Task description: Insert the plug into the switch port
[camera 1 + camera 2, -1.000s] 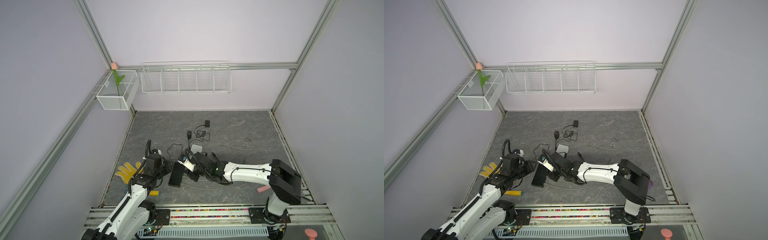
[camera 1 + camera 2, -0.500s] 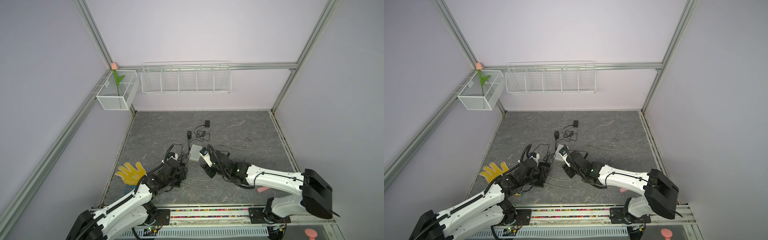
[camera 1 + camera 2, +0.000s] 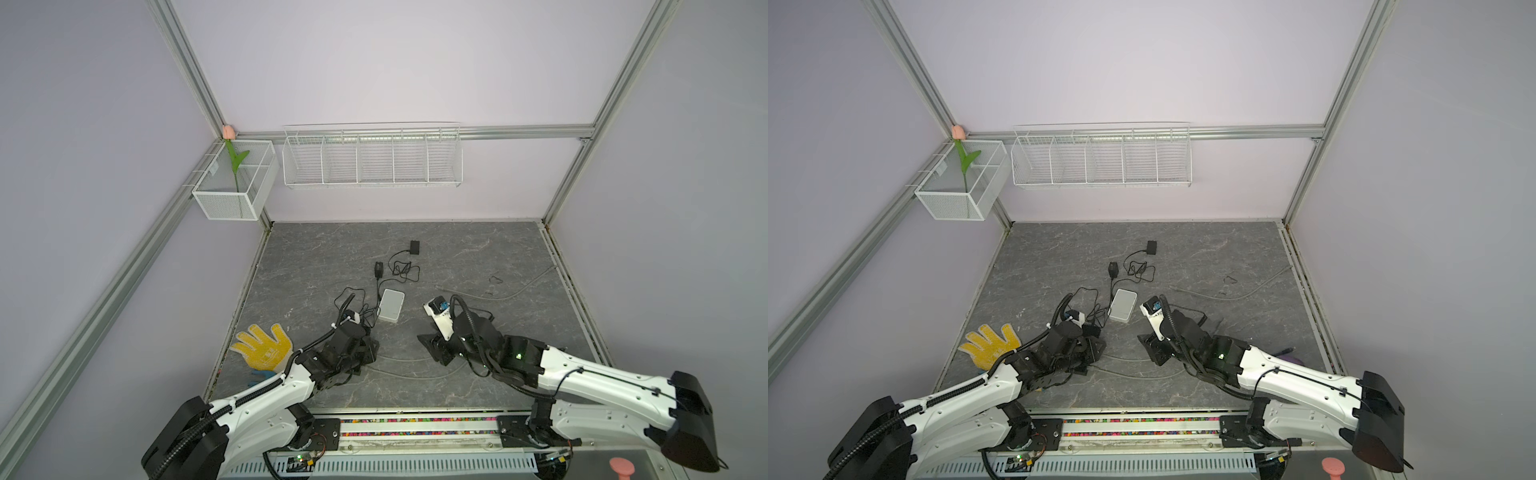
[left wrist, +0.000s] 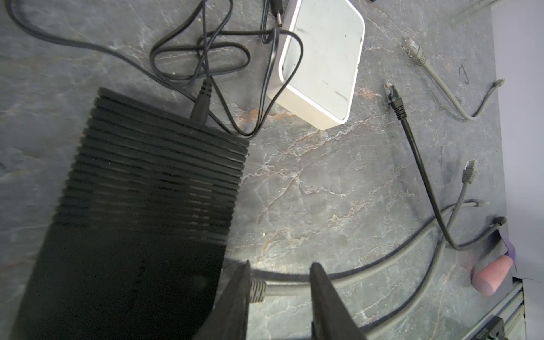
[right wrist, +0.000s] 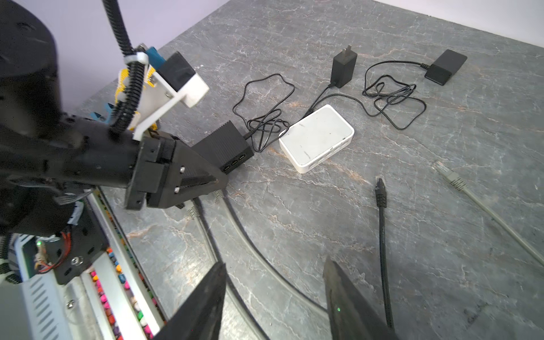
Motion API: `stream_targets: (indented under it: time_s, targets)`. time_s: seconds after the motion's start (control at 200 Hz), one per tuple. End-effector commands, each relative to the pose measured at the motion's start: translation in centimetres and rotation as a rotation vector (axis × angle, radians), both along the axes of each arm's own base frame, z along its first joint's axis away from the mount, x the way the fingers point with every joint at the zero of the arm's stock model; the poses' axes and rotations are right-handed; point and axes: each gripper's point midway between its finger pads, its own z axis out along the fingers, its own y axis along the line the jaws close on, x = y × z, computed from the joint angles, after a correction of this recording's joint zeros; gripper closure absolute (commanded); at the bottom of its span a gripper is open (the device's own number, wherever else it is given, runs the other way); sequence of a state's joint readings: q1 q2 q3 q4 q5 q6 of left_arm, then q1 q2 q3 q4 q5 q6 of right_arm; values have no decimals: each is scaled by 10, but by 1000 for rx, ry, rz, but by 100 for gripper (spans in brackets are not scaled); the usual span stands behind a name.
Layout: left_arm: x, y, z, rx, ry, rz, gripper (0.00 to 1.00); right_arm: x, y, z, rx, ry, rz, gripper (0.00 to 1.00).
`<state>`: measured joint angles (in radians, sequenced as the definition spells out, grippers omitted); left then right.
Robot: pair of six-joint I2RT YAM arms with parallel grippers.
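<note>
The black ribbed switch lies beside my left gripper, largely hidden under it in both top views. Three free ports show on its front face. A grey plug's ribbed boot rests on the table against one left finger, next to the switch's side; its tip is hidden. The left jaws stand apart, straddling that grey cable crosswise and not squeezing it. My right gripper hangs open over bare table and grey cable, well right of the switch. The left gripper sits low, the right one is raised well above the table.
A white box with tangled black cords lies just behind the switch. A loose black cable plug and another grey plug lie to the right. A yellow glove is at the front left and a pink object is by the rail.
The right gripper has drawn back to the right, away from the switch, and its jaws have opened wider. The left gripper has shifted right, beside the switch, over the grey cable.
</note>
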<state>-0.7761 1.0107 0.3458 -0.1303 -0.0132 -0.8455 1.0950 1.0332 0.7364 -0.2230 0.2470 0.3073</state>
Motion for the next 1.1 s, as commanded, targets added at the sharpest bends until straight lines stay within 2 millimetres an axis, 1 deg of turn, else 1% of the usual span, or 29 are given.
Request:
stream_targets:
  time_s: [0.0,0.06,0.165,0.295,0.36,0.41,0.49,0.665,0.765,0.86,0.995,1.095]
  targets:
    - [1,-3,1,-21,-17,1,66,-9,-22,-1,-22,28,-52,40]
    - [1,-1,-2,-7,-12,3,66,-12,-27,2,-15,29,-62,39]
    - [-1,-3,-3,-20,-9,-5,66,-16,-29,4,-6,41,-62,36]
    - [-4,6,-11,-13,-19,15,66,-19,-27,-4,-33,56,-65,36]
    - [-8,6,-13,-27,-10,13,66,-19,-26,-8,-44,64,-72,36]
    - [-10,5,-13,-42,-8,7,66,-20,-24,-7,-45,66,-75,36]
    - [-12,9,-14,-26,-3,14,66,-20,-19,-6,-47,63,-74,36]
    - [-16,13,-14,-22,-4,17,66,-23,-16,-4,-54,57,-81,36]
    - [-13,17,-16,-2,-12,31,66,-25,-17,-2,-58,49,-83,35]
    - [-11,15,-17,8,-8,30,66,-27,-20,1,-55,42,-83,36]
    - [-5,16,-21,66,1,44,66,-29,-30,8,-52,27,-94,35]
    - [4,20,-20,86,-21,82,66,-29,-40,10,-50,14,-108,35]
